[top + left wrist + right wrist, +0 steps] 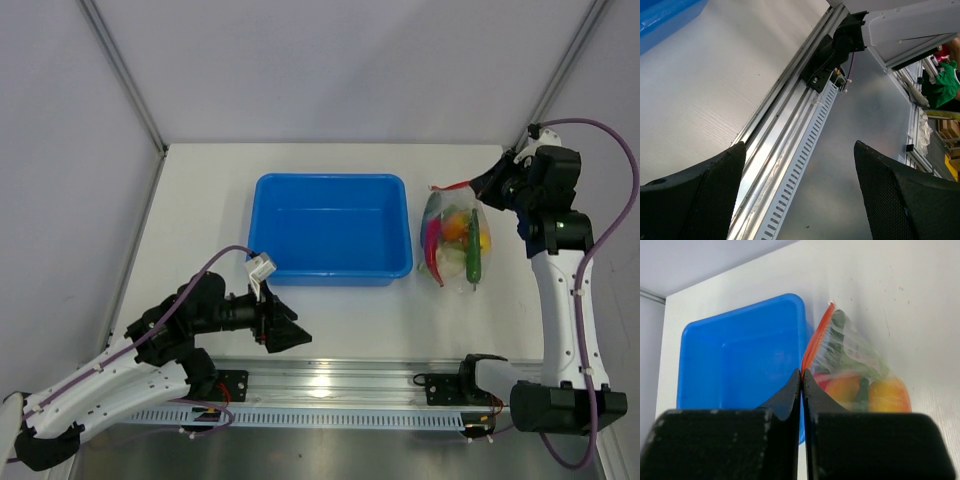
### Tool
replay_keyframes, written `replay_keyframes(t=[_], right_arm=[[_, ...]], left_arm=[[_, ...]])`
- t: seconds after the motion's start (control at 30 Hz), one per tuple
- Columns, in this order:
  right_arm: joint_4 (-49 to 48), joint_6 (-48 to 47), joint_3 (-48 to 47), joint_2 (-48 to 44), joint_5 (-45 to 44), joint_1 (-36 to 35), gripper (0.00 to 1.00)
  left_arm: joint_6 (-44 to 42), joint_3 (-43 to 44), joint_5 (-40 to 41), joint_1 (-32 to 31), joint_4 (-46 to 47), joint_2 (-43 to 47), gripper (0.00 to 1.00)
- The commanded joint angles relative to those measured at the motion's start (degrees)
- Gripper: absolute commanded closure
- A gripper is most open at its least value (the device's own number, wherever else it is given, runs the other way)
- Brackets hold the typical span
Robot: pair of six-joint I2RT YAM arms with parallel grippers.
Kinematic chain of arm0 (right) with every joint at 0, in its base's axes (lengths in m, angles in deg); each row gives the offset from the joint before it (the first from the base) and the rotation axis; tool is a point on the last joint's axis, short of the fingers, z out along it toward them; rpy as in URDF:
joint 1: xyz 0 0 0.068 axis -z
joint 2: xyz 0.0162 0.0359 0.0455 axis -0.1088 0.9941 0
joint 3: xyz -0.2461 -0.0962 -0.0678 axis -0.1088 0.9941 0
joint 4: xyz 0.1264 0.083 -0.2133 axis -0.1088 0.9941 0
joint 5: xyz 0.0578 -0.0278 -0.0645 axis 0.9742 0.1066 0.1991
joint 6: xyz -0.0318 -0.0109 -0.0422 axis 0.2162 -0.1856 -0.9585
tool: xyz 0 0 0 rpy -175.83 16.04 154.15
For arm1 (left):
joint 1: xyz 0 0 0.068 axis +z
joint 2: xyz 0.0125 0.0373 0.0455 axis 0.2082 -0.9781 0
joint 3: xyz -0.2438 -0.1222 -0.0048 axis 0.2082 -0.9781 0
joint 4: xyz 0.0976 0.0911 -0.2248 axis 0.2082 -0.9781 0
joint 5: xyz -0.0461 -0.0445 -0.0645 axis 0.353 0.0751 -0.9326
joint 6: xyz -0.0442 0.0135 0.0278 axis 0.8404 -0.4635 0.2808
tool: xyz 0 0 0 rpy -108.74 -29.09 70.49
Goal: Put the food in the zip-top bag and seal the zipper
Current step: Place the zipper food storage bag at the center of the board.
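Right gripper pinched shut on zipper; zip-top bag holding food, right of blue tub. Left gripper fingers apart, near left.

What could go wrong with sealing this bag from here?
1. Only the right gripper pinches the zipper. The left gripper hangs open near the rail, far from the bag, so a pull along the strip may drag the bag rather than close it.
2. The food bulges up toward the mouth, beside the blue tub, so part of the strip may end up unsealed.
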Motion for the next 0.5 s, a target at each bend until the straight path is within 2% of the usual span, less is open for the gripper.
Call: replay_keyframes(t=[0.0,0.1,0.27,0.33,0.47], right_arm=[[-11.2,2.2,2.2,1.5,4.1,2.5,1.00],[-15.3,6.4,5.2,3.4,9.9,6.3,1.00],[-22.1,11.0,14.1,5.1,20.3,16.7,1.00],[-24.1,11.6,16.8,4.7,22.3,20.9,1.00],[-24.4,11.6,21.8,4.0,20.9,23.7,1.00]], left_arm=[[1.0,0.0,-1.4,0.1,2.4,-0.6,0.11],[1.5,0.1,-1.5,0.1,2.6,-0.7,0.11],[2.4,-0.8,-2.0,0.1,3.6,-0.5,0.11],[2.4,-0.9,-2.3,0.1,3.9,-0.7,0.11],[2.8,-1.7,-2.4,0.1,4.9,-1.7,0.11]])
